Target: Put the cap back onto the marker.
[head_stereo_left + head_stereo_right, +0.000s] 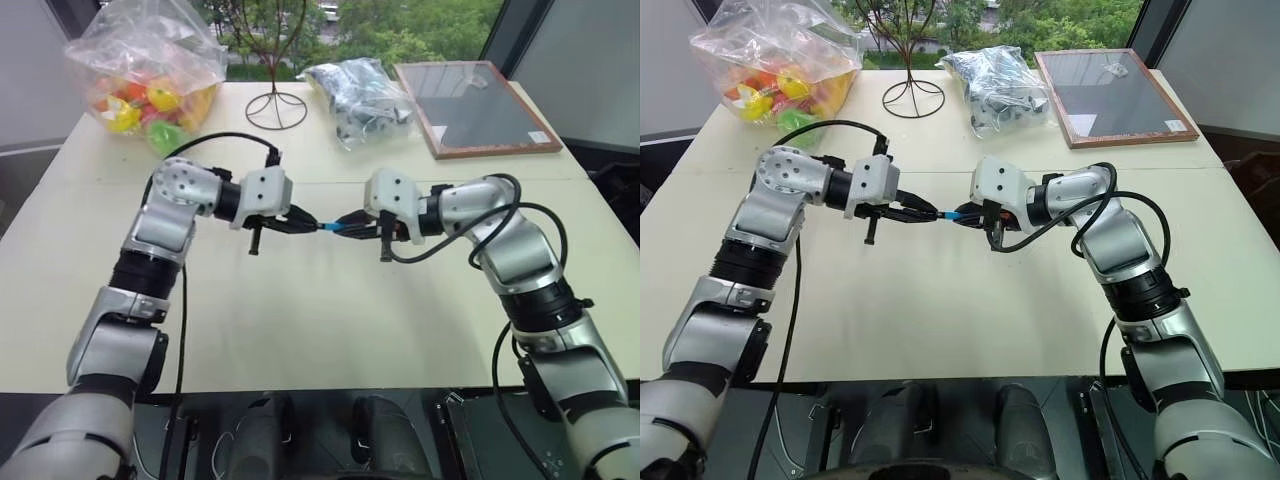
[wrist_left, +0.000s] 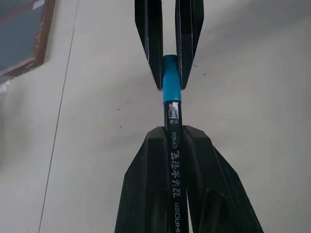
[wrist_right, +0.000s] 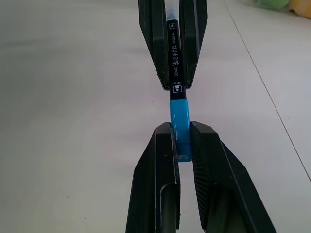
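Observation:
My two grippers meet tip to tip above the middle of the table [image 1: 300, 330]. The left gripper [image 1: 303, 222] is shut on the marker [image 2: 174, 160], a thin black stick with white print that lies along its fingers. The right gripper [image 1: 347, 227] is shut on the cap [image 3: 179, 121], a short bright blue cylinder. Cap and marker lie in one line. The cap [image 2: 171, 80] sits against the end of the black barrel with no gap showing. In the head views only a short blue piece, the cap [image 1: 328, 227], shows between the two sets of black fingers.
At the back of the table are a clear bag of colourful toys [image 1: 145, 70], a wire stand [image 1: 276, 105], a plastic bag of dark parts [image 1: 360, 95] and a wood-framed dark board [image 1: 475, 105]. Bare tabletop lies under both arms down to the front edge.

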`<state>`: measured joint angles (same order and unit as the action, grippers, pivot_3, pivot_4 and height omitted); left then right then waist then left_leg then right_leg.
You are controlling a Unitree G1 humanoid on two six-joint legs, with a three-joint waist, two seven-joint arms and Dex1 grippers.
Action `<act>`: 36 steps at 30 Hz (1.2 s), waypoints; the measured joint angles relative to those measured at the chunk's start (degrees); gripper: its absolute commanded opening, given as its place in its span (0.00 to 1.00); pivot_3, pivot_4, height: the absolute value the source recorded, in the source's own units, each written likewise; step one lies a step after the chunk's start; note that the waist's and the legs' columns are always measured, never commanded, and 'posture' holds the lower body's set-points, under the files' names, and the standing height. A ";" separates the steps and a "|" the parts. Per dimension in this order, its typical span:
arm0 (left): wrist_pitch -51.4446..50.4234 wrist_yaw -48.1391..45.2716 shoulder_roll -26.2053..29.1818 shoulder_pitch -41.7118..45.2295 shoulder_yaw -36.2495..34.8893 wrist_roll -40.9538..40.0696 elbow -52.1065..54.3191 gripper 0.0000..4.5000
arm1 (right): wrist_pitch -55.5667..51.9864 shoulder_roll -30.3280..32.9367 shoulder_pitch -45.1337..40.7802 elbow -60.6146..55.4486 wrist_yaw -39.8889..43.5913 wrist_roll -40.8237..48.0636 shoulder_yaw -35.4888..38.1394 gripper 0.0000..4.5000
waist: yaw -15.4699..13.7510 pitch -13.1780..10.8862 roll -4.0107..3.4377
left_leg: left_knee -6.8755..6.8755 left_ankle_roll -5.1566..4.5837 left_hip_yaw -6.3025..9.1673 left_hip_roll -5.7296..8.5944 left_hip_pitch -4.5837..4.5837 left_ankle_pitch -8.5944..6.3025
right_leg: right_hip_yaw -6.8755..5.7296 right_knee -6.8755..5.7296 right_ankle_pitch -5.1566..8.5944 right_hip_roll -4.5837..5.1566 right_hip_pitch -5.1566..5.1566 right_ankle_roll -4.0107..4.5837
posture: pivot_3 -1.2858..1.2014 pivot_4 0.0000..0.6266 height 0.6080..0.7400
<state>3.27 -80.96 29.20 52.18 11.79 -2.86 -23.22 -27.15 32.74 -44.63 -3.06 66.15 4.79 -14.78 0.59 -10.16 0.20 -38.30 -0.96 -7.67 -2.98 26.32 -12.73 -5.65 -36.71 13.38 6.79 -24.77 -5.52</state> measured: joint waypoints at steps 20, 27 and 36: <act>-22.29 20.47 7.77 -11.82 -13.83 -5.60 6.50 0.00 | -2.59 7.84 9.10 -3.11 -14.20 -0.46 11.82 0.99 | 0.13 0.00 0.01 | 0.01 -0.01 0.03 -0.01 0.07 0.00 | 0.03 -0.06 0.01 0.03 -0.09 -0.02 | 0.52 0.24 1.00; -55.19 46.90 -1.79 -26.65 -27.13 -8.89 32.49 0.00 | -7.57 4.34 17.74 -7.39 -23.08 0.82 15.77 0.99 | 0.06 -0.01 0.04 | -0.03 0.00 0.05 0.01 -0.01 0.00 | 0.11 -0.28 0.05 0.03 -0.09 -0.07 | 0.52 0.24 1.00; -55.29 63.92 -6.75 -34.61 -32.65 -5.35 37.04 0.00 | -6.04 0.27 18.58 -6.42 -28.85 0.97 14.77 0.99 | -0.23 0.04 0.12 | 0.00 -0.15 0.07 0.02 -0.17 -0.11 | 0.08 -0.25 0.05 0.04 0.07 -0.04 | 0.52 0.24 1.00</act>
<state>-52.01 -17.04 22.45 17.57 -20.86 -8.21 13.82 -33.20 33.01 -26.05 -9.47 37.30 5.76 -0.01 0.36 -10.12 0.32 -38.29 -1.11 -7.60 -2.97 26.15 -12.84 -5.57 -36.96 13.43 6.84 -24.70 -5.56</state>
